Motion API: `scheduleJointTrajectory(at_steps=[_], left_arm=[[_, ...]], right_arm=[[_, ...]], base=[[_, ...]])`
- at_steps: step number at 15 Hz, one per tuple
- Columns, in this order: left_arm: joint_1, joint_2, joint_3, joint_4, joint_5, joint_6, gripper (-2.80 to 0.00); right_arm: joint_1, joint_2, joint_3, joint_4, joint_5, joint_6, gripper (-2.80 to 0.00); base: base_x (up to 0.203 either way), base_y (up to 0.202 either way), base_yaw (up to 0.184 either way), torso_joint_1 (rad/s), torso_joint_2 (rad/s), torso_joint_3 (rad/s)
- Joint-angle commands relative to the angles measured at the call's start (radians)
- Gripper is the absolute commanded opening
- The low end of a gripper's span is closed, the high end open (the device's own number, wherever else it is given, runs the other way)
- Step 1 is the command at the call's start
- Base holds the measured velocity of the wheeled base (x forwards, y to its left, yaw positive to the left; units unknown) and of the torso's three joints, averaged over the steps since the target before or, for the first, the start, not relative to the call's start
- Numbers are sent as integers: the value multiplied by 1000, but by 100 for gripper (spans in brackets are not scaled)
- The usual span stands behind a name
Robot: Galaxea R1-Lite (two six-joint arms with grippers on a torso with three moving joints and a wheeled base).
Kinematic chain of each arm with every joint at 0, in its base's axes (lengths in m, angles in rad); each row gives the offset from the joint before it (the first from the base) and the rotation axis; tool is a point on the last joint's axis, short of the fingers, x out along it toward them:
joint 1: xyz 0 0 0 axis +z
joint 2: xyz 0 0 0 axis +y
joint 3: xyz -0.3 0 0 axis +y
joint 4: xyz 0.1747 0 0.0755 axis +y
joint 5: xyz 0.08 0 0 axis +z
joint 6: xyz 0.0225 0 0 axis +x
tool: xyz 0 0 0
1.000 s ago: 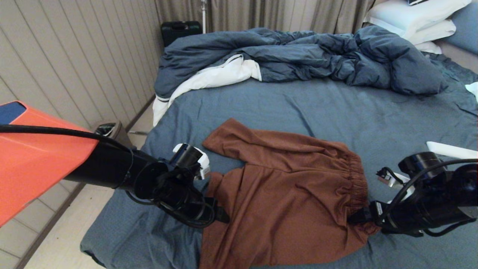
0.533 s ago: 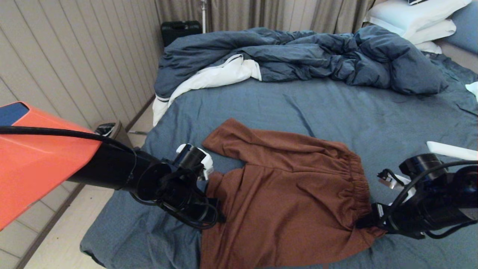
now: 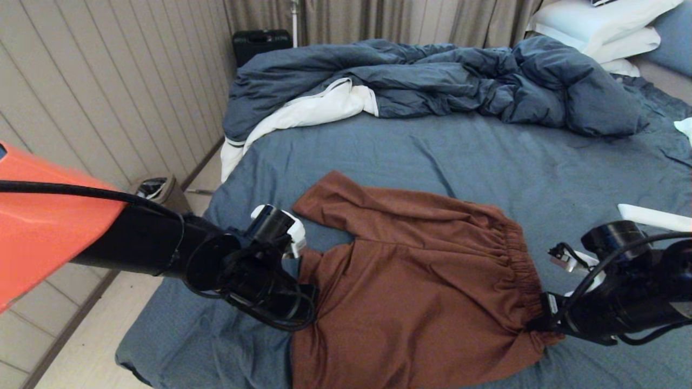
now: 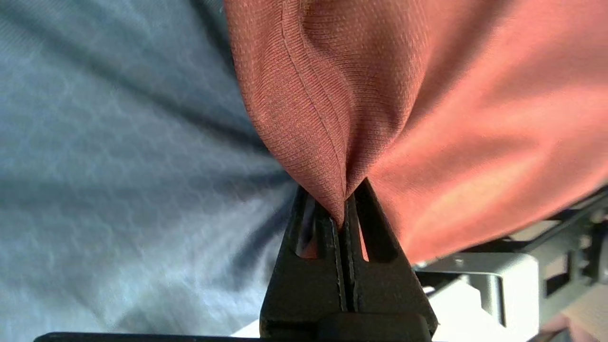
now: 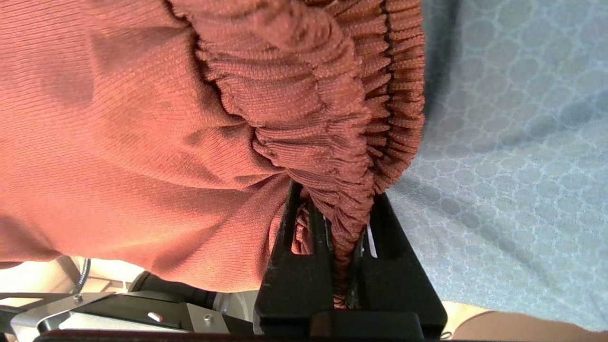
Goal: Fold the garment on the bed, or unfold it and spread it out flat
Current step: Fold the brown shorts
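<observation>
The rust-brown shorts (image 3: 416, 286) lie near the front of the bed (image 3: 486, 156), waistband to the right, one leg reaching back-left. My left gripper (image 3: 311, 294) is shut on the left hem edge of the near leg; in the left wrist view the cloth (image 4: 361, 95) is pinched in that gripper (image 4: 343, 209). My right gripper (image 3: 538, 324) is shut on the gathered waistband at its near right corner; the right wrist view shows the ruffled waistband (image 5: 332, 118) clamped in that gripper (image 5: 346, 223). The cloth is stretched between both grippers. Drawstring and white patch are hidden.
A rumpled dark-blue duvet (image 3: 432, 81) with white lining fills the back of the bed, white pillows (image 3: 600, 27) at the back right. A panelled wall (image 3: 108, 92), a small bin (image 3: 159, 189) and a black case (image 3: 262, 43) stand left of the bed.
Both grippers have gone from open to shut on the shorts, the left on the hem and the right on the waistband.
</observation>
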Motion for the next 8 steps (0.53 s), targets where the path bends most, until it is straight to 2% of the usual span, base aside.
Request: scheduleJointTrajectory(at_steps=[1, 4, 6, 8], left_arm=[[1, -52, 3, 4, -1, -19, -280], [-2, -108, 29, 20, -3, -36, -280], [-29, -142, 74, 26, -3, -51, -280], [-48, -180, 117, 28, -3, -57, -280]], right_arm=[[-1, -48, 14, 3, 5, 3, -280], [-2, -141, 51, 10, 7, 10, -280], [-3, -220, 85, 17, 7, 15, -280], [-4, -293, 106, 80, 6, 18, -280]], base=[[0, 0, 0, 0, 0, 0], [0, 0, 0, 0, 0, 0], [0, 0, 0, 0, 0, 0], [0, 0, 0, 0, 0, 0]])
